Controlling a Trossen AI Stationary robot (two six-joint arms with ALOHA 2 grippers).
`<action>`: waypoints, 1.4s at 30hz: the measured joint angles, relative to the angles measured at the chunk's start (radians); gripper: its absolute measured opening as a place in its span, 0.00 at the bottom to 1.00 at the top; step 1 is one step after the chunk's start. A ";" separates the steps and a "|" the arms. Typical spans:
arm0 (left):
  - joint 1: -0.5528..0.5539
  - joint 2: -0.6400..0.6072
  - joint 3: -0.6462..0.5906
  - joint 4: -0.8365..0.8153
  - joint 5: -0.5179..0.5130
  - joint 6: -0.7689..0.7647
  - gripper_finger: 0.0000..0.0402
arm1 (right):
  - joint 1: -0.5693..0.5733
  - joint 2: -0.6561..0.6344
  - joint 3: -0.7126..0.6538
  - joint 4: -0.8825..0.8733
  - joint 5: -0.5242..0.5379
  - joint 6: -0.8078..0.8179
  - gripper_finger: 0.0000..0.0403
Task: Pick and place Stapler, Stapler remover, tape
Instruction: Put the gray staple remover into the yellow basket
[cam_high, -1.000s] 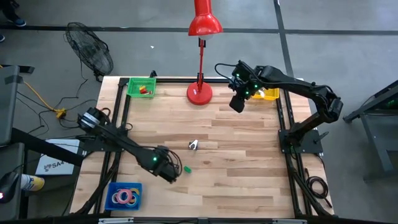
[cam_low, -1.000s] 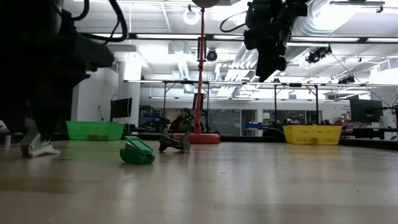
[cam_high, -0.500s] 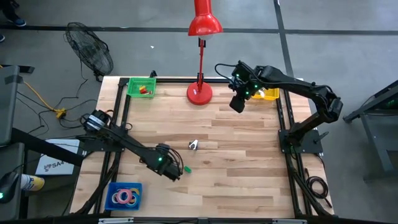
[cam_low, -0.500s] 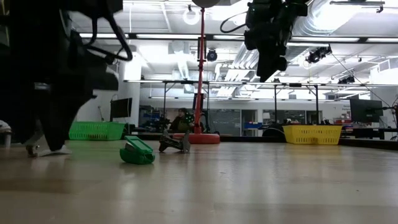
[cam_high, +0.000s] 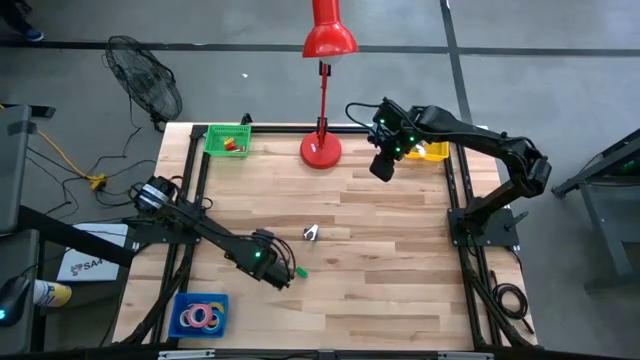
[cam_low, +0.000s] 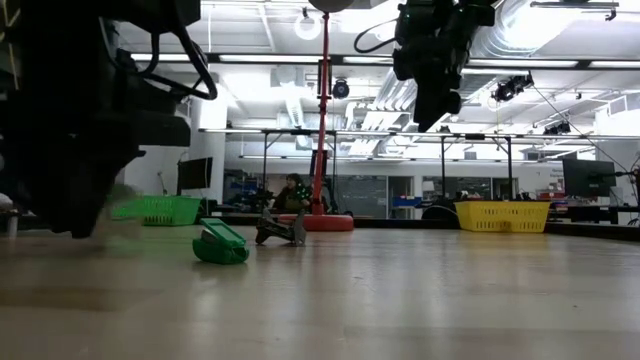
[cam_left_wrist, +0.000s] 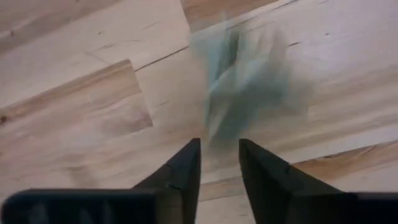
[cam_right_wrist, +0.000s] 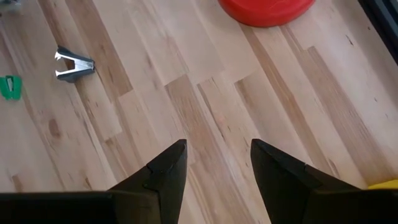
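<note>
Left arm advanced toward green stapler (cam_high: 300, 271) since first earlier frame, lower centre of high view; left gripper (cam_high: 283, 277) now just beside it, fingers narrowed to small gap, nothing held, stapler remover blurred ahead of tips in wrist view. Right gripper (cam_high: 381, 168) unchanged, upper right, fingers apart, empty. Another stapler remover (cam_high: 311, 233) mid-table. Tape (cam_high: 200, 317) in blue bin (cam_high: 182, 299), lower left. Judgement: stapler remover grasp imminent.

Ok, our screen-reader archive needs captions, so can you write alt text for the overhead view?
The left end effector is low over a wooden table, beside a small green stapler, with a staple remover nearby. The right end effector hangs near a red lamp. Tape rolls fill a blue bin at the near left corner.
</note>
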 joint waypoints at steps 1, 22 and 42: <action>0.000 0.000 0.000 0.000 0.005 0.012 0.24 | 0.000 0.000 0.000 0.000 0.000 -0.007 0.42; 0.000 -0.005 -0.001 0.013 0.052 0.184 0.05 | 0.000 0.000 0.000 -0.004 -0.001 -0.108 0.42; 0.001 -0.125 -0.001 -0.067 0.062 0.277 0.08 | 0.000 0.000 0.000 -0.009 -0.009 -0.119 0.42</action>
